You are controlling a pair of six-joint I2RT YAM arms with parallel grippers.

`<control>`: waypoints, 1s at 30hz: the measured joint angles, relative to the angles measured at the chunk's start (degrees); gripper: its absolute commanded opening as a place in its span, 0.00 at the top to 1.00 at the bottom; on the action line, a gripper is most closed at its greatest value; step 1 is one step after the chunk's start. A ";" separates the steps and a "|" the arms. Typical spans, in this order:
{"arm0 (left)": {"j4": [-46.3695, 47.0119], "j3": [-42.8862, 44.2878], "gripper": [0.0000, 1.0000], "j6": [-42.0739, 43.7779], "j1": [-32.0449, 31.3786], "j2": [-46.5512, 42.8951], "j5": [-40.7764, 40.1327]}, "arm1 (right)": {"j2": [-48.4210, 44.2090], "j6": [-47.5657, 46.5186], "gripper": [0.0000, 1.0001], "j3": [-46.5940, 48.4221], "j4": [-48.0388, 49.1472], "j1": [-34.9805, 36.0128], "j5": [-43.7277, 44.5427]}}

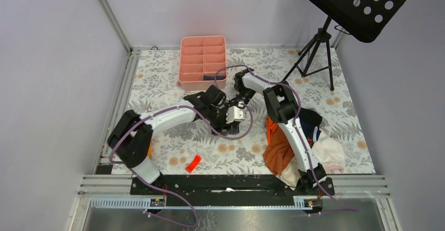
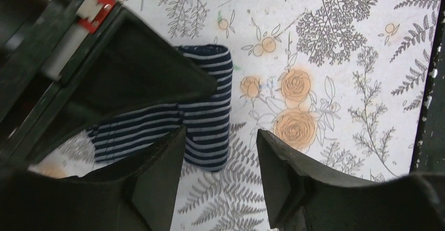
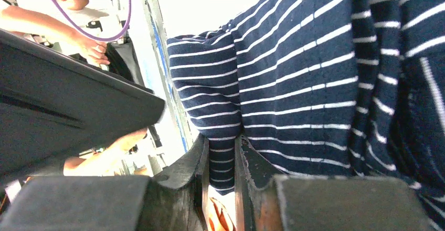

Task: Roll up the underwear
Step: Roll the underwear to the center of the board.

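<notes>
Navy-striped briefs (image 2: 207, 110): partly rolled, lying on the floral table (image 2: 341, 58); rolled part a snug cylinder, flat remainder running off beneath the right gripper.
Right gripper (image 3: 223, 147): clamped on a fold of the striped cloth, fingers almost meeting with fabric pinched between.
Left gripper (image 2: 220, 136): fingers spread, nothing between them, low over the table.
Risk one: roll springing loose, likely if the right pinch lets go before the left one closes.
Risk two: a left finger coming down on top of the roll instead of beside it, flattening or shoving it, because of the off-centre line-up.
Risk three: fingers of the two grippers knocking together, with little room between them.
Risk four: only the outer layer caught and the inner turns slipping out, soft cloth giving little to bite on.
Briefs relative to left gripper: just beyond the fingertips, roll nearer one finger than the other, off the centre of the gap; contact impossible to tell.
Briefs relative to right gripper: held, cloth draped above and around the fingers in its own view.
Top view: both grippers close together mid-table, near the pink tray (image 1: 202, 58); briefs partly hidden beneath them, a striped part showing.
</notes>
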 measured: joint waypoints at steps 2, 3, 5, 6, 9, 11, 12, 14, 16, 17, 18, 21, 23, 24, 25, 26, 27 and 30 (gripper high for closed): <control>0.52 -2.34 0.42 0.39 0.76 -3.74 -0.28 | 0.00 -0.02 0.93 -0.17 0.00 -0.02 -0.17; 0.52 -2.73 0.43 0.61 1.05 -4.72 -0.37 | 0.00 -0.02 0.93 -0.20 0.00 -0.04 -0.22; 0.87 -2.78 0.44 1.05 1.29 -5.18 -0.39 | 0.00 0.00 0.92 -0.24 0.00 -0.04 -0.28; 1.14 -2.75 0.44 1.07 1.27 -4.70 -0.35 | 0.00 -0.02 0.92 -0.28 0.00 -0.04 -0.31; 2.14 -2.75 0.48 0.72 1.11 -1.99 -0.15 | -0.02 -0.02 0.92 -0.39 0.00 -0.04 -0.35; 2.82 -2.75 0.53 0.26 0.85 0.02 -0.04 | -0.09 -0.02 0.92 -0.46 0.02 -0.04 -0.33; 3.08 -2.75 0.57 0.04 0.79 0.85 -0.02 | -0.11 -0.02 0.92 -0.52 0.04 -0.04 -0.35; 4.13 -2.75 0.66 -0.11 0.72 2.71 -0.42 | -0.11 -0.02 0.92 -0.59 0.02 -0.04 -0.33; 5.20 -2.75 0.72 -0.63 0.79 3.50 -0.90 | -0.11 0.00 0.92 -0.74 0.00 -0.04 -0.35; 5.31 -2.75 0.72 -0.83 0.85 3.63 -0.94 | -0.13 -0.02 0.92 -0.74 0.00 -0.04 -0.35; 5.31 -2.75 0.76 -1.11 0.85 3.63 -0.98 | -0.20 0.00 0.92 -0.83 0.02 -0.04 -0.33; 5.38 -2.71 0.93 -1.75 0.83 3.67 -0.92 | -0.52 -0.02 0.88 -1.40 0.07 -0.04 -0.31; 4.94 -2.29 0.99 -2.29 0.85 3.87 -0.74 | -0.63 -0.04 0.77 -1.60 0.04 -0.09 -0.24; 4.33 -1.75 1.00 -2.56 0.85 4.17 -0.61 | -0.66 -0.09 0.65 -1.60 0.02 -0.11 -0.17; 3.74 -1.16 1.00 -2.80 0.90 4.50 -0.50 | -0.70 -0.20 0.54 -1.57 -0.04 -0.15 -0.11; 2.86 -0.24 1.00 -2.91 0.96 5.01 -0.15 | -0.85 -0.52 0.43 -1.55 -0.22 -0.35 -0.11; 2.25 0.39 1.00 -2.95 1.05 5.35 0.15 | -1.27 -1.09 0.37 -1.49 -0.48 -0.57 -0.04; 0.87 1.95 1.00 -3.06 1.22 6.32 1.36 | -3.93 -4.20 0.32 -0.28 -0.85 -1.25 1.38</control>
